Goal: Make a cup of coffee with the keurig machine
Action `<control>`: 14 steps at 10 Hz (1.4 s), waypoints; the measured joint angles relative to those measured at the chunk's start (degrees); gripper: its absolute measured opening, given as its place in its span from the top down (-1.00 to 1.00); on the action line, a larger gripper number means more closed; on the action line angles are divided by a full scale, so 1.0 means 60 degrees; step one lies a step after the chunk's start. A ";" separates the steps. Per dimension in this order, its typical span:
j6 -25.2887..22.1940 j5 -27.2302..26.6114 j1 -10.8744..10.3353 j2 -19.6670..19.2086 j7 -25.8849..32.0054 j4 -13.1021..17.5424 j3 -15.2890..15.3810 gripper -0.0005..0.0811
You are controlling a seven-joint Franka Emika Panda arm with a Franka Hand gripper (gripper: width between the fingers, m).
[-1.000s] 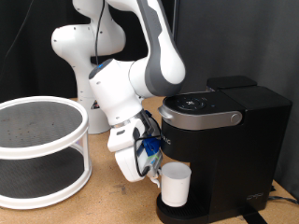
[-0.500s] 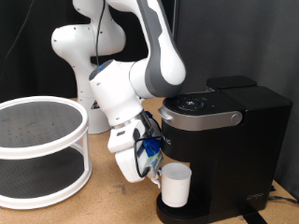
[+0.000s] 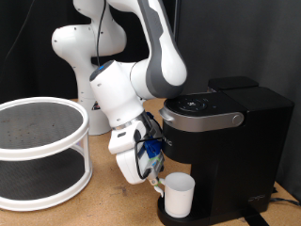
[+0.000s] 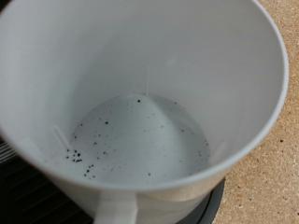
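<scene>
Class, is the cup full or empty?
Empty: the wrist view shows the cup's bare white bottom with only dark specks, no liquid.

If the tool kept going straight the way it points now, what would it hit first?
Most likely the cup: the wrist view looks straight into its speckled bottom. It stands on the keurig machine's drip tray, with the tool beside it. Depth is unclear.

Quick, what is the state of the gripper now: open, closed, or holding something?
Gripper: beside the cup under the keurig machine; whether its jaws are open or closed cannot be told.
</scene>
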State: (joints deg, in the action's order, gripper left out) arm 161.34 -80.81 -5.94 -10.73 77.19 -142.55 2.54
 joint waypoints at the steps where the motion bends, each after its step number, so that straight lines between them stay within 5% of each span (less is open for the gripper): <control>1: -0.0001 0.0000 0.0000 0.0000 -0.0014 -0.0006 0.0000 0.28; 3: -0.0002 0.0160 0.0001 0.0038 -0.0272 -0.0067 -0.0014 -0.54; 4: -0.0003 0.0347 0.0004 0.0119 -0.0533 -0.0177 -0.0035 -0.54; 5: -0.0004 0.0432 0.0019 0.0258 -0.0611 -0.0348 -0.0063 -0.90; 8: -0.0443 0.1470 0.0173 0.1220 -0.1337 -0.1156 -0.0322 -0.97; 11: -0.0429 0.0901 0.0176 0.1250 -0.0595 -0.1179 -0.0322 -0.97; 14: -0.0950 0.0761 0.0397 0.2000 -0.0094 -0.1579 -0.0556 -0.97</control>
State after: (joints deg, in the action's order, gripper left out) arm 155.64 -76.25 -3.56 1.28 76.63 -152.02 -0.80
